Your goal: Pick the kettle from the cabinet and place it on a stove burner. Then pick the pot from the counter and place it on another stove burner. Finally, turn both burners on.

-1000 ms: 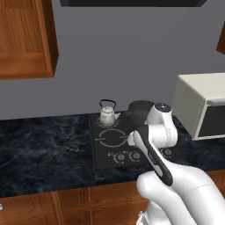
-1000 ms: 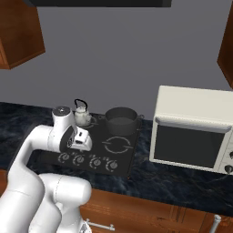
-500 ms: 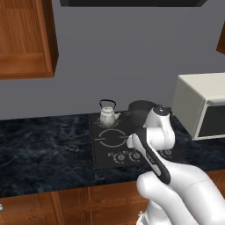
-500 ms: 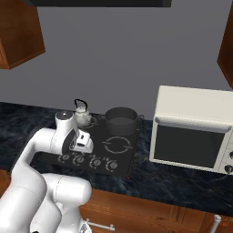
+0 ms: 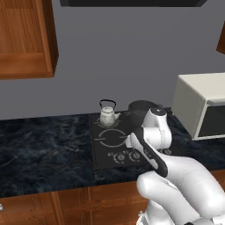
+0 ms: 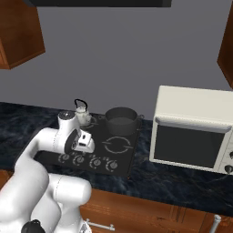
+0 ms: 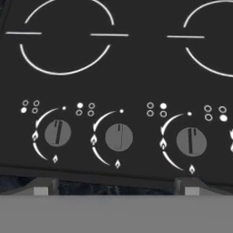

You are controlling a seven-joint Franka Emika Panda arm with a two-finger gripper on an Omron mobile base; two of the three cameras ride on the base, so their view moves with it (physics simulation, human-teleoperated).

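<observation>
Gripper (image 7: 116,189) spread wide, its two tips low in the hand view with nothing between them, poised over the near edge of the cooktop (image 7: 136,68). Straight ahead of the tips sits a row of round grey knobs: one on the left (image 7: 58,133), one in the middle (image 7: 119,137), one on the right (image 7: 191,141), each ringed by a white arc with little flame marks. Beyond the knobs lie two stove burners, the left ring (image 7: 66,36) and the right ring (image 7: 209,41), both bare.

Out on the far side of the cooktop, the kettle (image 5: 107,117) stands upright on the far left burner, black handle arched above it. The pot (image 6: 121,120) sits just right of it on the far right burner. Both are well past the hand. The dark marbled counter (image 5: 44,147) runs off to the left.

The arm (image 5: 151,145) is folded over, elbow high, hand tipped down at the knob row.
</observation>
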